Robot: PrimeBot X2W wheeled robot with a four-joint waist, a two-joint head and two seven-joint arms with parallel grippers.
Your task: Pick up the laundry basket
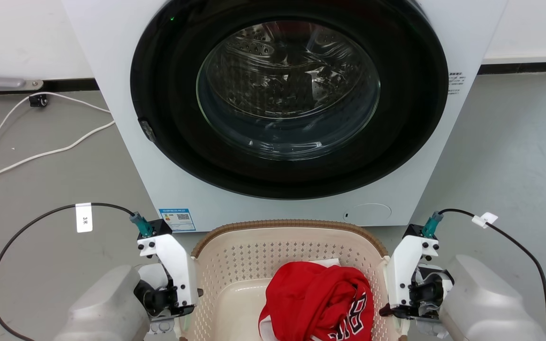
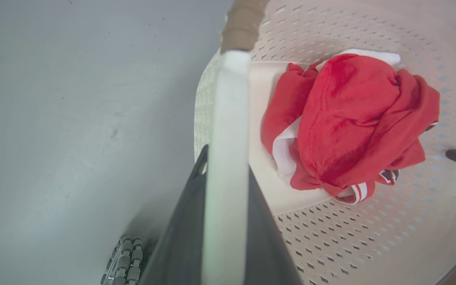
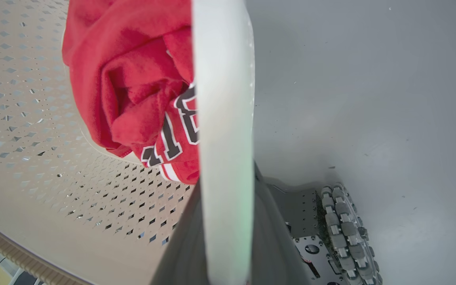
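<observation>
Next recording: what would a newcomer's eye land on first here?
The washing machine, with its big dark round door, looms at the top of the head view. Before it, a crumpled red garment lies in the cream laundry basket. The left gripper and right gripper each clasp one of its white side handles.

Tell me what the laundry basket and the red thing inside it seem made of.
The laundry basket looks like matte cream moulded plastic: stiff walls with regular punched holes. The red garment looks like soft fabric, probably knit: it crumples in folds, with a stitched hem.
</observation>
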